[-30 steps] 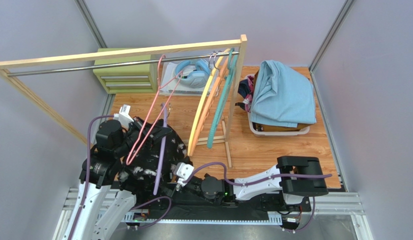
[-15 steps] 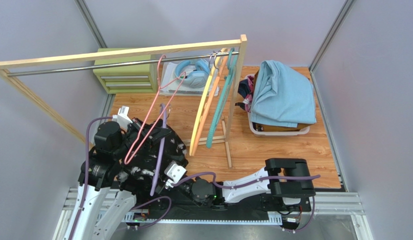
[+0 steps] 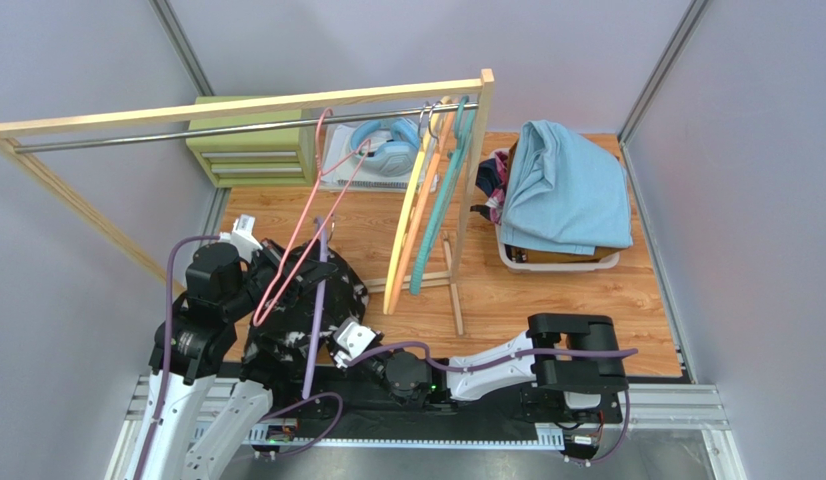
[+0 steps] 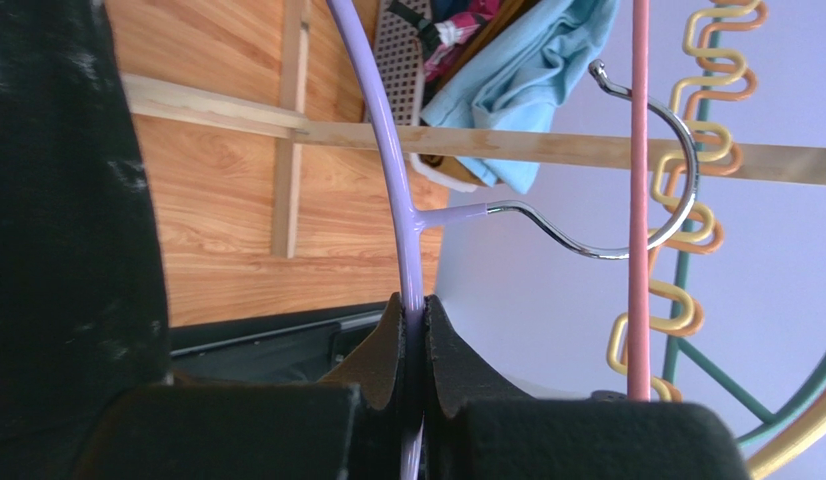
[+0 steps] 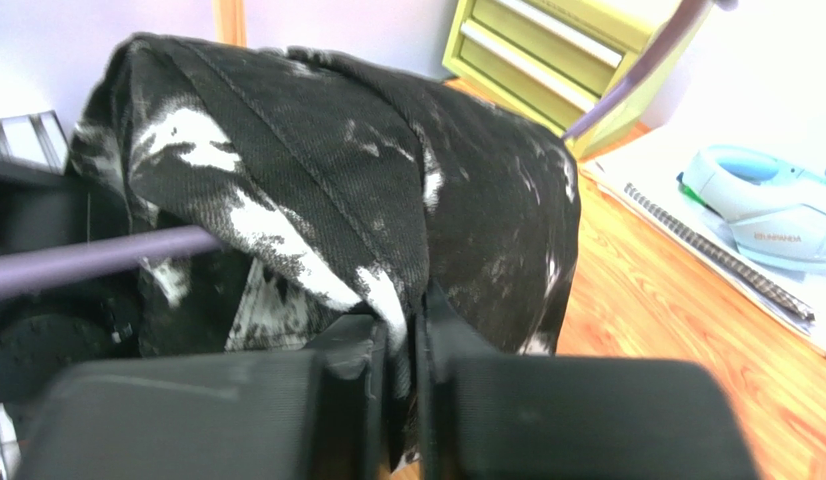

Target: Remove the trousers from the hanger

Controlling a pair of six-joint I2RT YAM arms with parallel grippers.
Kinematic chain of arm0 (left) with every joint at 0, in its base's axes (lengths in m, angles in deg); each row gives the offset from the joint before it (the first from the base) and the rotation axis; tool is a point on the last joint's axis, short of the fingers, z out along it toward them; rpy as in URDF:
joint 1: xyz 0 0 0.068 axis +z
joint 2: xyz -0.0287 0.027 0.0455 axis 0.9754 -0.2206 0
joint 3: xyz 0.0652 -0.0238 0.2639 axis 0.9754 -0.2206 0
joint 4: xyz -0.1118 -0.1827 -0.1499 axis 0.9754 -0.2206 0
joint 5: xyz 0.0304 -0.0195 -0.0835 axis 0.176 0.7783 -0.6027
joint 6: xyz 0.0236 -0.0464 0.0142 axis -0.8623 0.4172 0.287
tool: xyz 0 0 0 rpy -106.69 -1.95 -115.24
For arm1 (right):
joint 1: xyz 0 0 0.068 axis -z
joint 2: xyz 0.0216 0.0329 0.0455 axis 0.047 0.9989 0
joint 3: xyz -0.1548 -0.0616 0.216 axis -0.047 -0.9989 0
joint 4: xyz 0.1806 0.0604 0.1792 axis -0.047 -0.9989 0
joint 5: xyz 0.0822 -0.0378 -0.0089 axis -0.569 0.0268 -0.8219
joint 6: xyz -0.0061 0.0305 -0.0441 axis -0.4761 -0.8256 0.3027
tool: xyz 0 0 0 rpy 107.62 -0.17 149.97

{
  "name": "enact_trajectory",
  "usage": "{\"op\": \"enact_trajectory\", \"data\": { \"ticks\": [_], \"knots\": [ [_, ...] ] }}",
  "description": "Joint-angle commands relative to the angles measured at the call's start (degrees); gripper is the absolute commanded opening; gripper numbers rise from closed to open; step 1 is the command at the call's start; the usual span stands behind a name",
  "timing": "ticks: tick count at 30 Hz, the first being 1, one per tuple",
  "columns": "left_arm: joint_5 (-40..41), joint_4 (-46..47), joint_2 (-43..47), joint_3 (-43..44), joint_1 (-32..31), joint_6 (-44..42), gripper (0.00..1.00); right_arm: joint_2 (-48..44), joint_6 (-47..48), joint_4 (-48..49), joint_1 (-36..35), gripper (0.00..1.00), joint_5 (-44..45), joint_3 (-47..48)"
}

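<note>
Black trousers with white speckles [image 3: 287, 325] [image 5: 317, 170] hang folded over the bar of a purple hanger [image 3: 318, 290] [image 4: 387, 150] at the near left. My left gripper [image 4: 415, 330] [image 3: 284, 262] is shut on the hanger's thin purple arm, just below its metal hook [image 4: 627, 240]. At the lower edge of the cloth, my right gripper [image 5: 405, 350] [image 3: 339, 337] is shut on a fold of the trousers, with fabric pinched between its fingers. Light blue trousers [image 3: 567, 190] lie heaped on a white basket [image 3: 557, 265] at the back right.
A wooden rack with a metal rail [image 3: 187, 130] spans the back. From it hang a pink hanger [image 3: 312, 205] and yellow, orange and teal hangers [image 3: 422, 215]. Green drawers [image 3: 252, 150], blue headphones [image 3: 387, 145] and a notebook stand behind.
My right gripper has moved forward to the trousers and shut on a fold of them; before, it stood open. The left arm has barely moved the hanger.
</note>
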Motion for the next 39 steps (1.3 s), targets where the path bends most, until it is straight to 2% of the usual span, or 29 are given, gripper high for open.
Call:
{"op": "enact_trajectory", "data": {
  "ticks": [1, 5, 6, 11, 17, 24, 27, 28, 31, 34, 39],
  "knots": [
    [3.62, -3.23, -1.95, 8.19, 0.04, -8.69, 0.00, -5.45, -0.95, -0.09, 0.41, 0.00, 0.84, -2.49],
    [9.60, -7.28, -3.18, 12.07, 0.13, -16.35, 0.00, -10.90, -7.01, -6.77, 0.41, 0.00, 5.22, -4.25],
    [11.17, -7.37, -2.75, 11.98, 0.04, -17.66, 0.00, -12.48, -11.46, -10.18, 0.41, 0.00, 6.28, -5.12],
    [14.00, -3.68, 1.64, 5.15, 0.13, -15.75, 0.00, -21.88, -24.67, -18.03, 0.15, 0.00, 13.47, -8.29],
    [18.30, -1.83, 7.70, -0.66, 0.13, -12.58, 0.00, -29.09, -27.06, -19.26, -1.26, 0.00, 22.89, -12.95],
    [17.17, -1.21, 9.21, -3.92, 0.13, -11.43, 0.00, -32.18, -21.18, -14.26, -1.35, 0.00, 17.73, -15.94],
    [17.43, -1.48, 9.73, -4.89, 0.13, -11.26, 0.00, -34.20, -17.24, -14.69, -1.00, 0.00, 9.05, -15.07],
    [17.26, -1.48, 9.65, -4.98, 0.13, -11.35, 0.00, -34.38, -16.61, -16.61, -0.74, 0.00, 0.92, -13.85],
    [16.29, -1.57, 9.21, -5.59, 0.04, -11.26, 0.00, -33.42, -11.51, -23.13, -1.17, 0.00, -4.24, -8.48],
    [16.46, -2.09, 9.47, -6.21, 0.04, -11.26, 0.00, -33.51, -9.14, -23.74, -1.17, 0.00, -4.26, -5.67],
    [17.96, -3.59, 10.26, -6.56, 0.13, -11.00, 0.00, -32.01, -5.18, -29.97, -0.91, 0.00, -1.36, 2.50]
  ]
}}
